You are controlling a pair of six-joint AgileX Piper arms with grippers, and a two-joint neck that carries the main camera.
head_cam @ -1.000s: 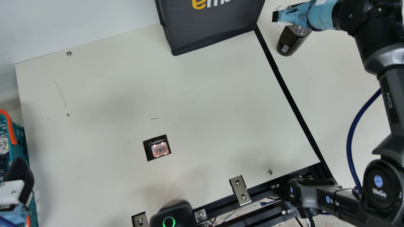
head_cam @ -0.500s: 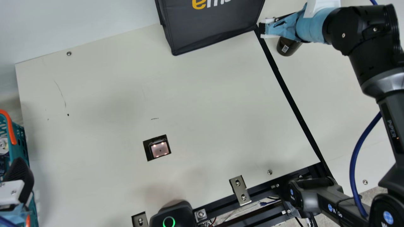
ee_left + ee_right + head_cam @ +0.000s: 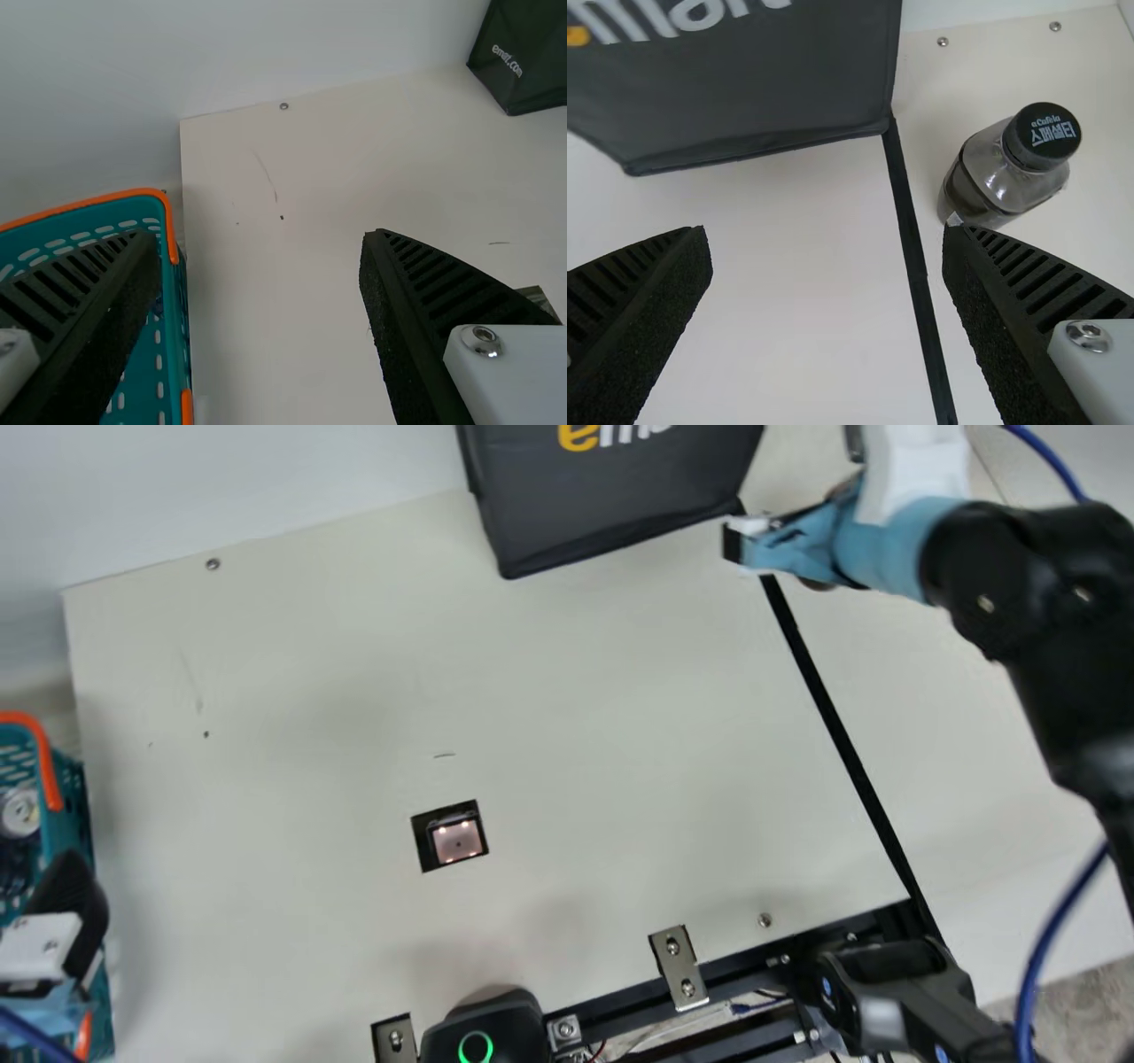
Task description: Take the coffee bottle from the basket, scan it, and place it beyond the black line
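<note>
Two pincers over the table (image 3: 576, 691), both spread wide with nothing in their grasp: right pincer (image 3: 738, 543) by the bag (image 3: 611, 505), left pincer (image 3: 66, 899) at the basket (image 3: 71, 815). White print in two rows on the bottle's black cap (image 3: 1050, 133), turned up towards the right wrist camera; a small pale patch low on the body, close to one fingertip of the right pincer. Big lettering across the bag, past the right pincer, white with one yellow character. Smaller white print on that bag in the left wrist view, well apart from the left pincer.

Upright beyond that same fingertip of the right pincer, outside the gap between the fingers: bottle (image 3: 1001, 173), cap up, base on the table, long axis vertical. Mostly hidden behind the right pincer in the main view. Across the black line (image 3: 842, 735) from the scanner (image 3: 458, 840), with that line running from the bag's corner down between the right pincer's fingers in the right wrist view. Between the two pincers, the lit scanner, square, in the table. In the left wrist view, one finger of the left pincer across the basket, the other across bare table.
</note>
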